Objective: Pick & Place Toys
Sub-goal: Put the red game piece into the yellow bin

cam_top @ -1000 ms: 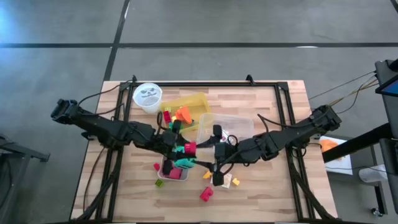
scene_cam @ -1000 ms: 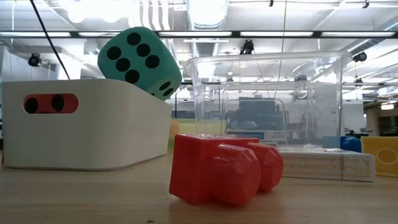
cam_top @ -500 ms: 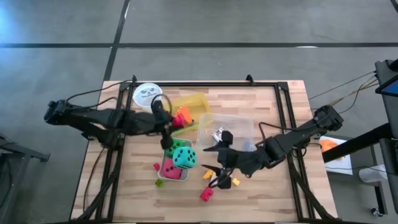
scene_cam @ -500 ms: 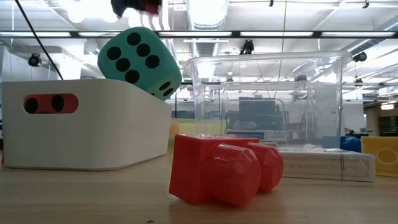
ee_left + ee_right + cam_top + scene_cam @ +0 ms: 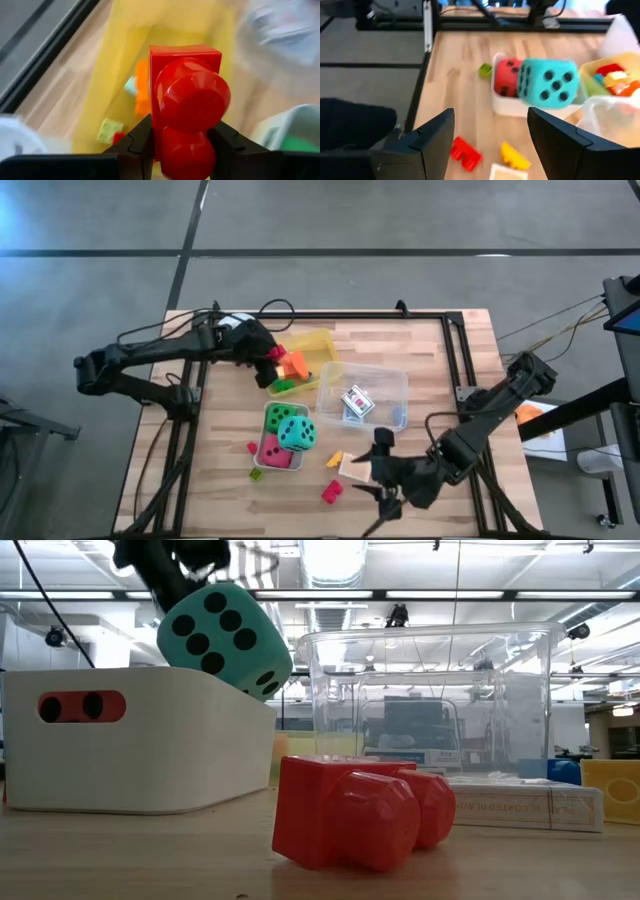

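Wooden table (image 5: 430, 350) under ceiling lights; left gripper (image 5: 180, 150) pinching red block (image 5: 187, 105), right gripper (image 5: 490, 145) spread.

Seen from above, the left claw (image 5: 270, 358) hangs over the yellow tray (image 5: 318, 343) at the back of the wooden bench (image 5: 420, 355), closed on a red block (image 5: 272, 354). Orange and green blocks lie in the tray beside it. A clear box (image 5: 385, 380) next to the tray holds a card pack (image 5: 356, 401). A teal die (image 5: 296, 433), a green die (image 5: 277, 417) and a red die (image 5: 275, 450) sit together in a small white bin (image 5: 281, 466). The right claw (image 5: 383, 492) is near the bench's front edge, beside a red block (image 5: 330, 493) and a yellow block (image 5: 333, 459).
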{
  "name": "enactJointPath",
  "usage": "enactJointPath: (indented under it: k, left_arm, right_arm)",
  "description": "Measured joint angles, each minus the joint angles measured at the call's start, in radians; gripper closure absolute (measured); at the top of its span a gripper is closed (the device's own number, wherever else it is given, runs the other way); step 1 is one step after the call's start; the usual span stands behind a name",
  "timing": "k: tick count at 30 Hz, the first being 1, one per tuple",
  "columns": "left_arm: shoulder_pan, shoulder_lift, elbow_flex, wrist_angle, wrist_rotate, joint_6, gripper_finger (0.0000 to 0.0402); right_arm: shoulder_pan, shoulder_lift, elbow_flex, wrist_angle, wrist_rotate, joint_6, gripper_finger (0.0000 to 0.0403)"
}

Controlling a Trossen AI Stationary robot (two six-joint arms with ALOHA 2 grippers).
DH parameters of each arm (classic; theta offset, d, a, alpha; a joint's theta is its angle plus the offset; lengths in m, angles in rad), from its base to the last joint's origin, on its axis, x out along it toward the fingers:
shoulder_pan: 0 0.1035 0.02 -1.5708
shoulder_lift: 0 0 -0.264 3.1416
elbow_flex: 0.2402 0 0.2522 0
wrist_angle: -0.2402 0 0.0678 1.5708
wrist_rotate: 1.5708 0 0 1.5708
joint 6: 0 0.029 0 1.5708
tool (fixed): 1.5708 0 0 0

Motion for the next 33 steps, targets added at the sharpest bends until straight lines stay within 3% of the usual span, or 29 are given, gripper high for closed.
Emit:
enactJointPath:
  k: [10,18,33]
  left_arm:
    - [0.105,0.016,-0.156,0.106,0.003,-0.067,0.0286]
    - [0.141,0.113,-0.124,0.072,0.003,-0.075,0.0286]
    - [0.147,0.269,-0.097,0.079,0.069,-0.011,0.0287]
  right_arm:
    - [0.062,0.0,-0.141,0.015,0.051,0.18,0.0157]
    - [0.063,0.001,-0.219,0.041,0.045,0.253,0.0157]
    - [0.067,0.001,-0.235,0.056,0.015,0.293,0.0157]
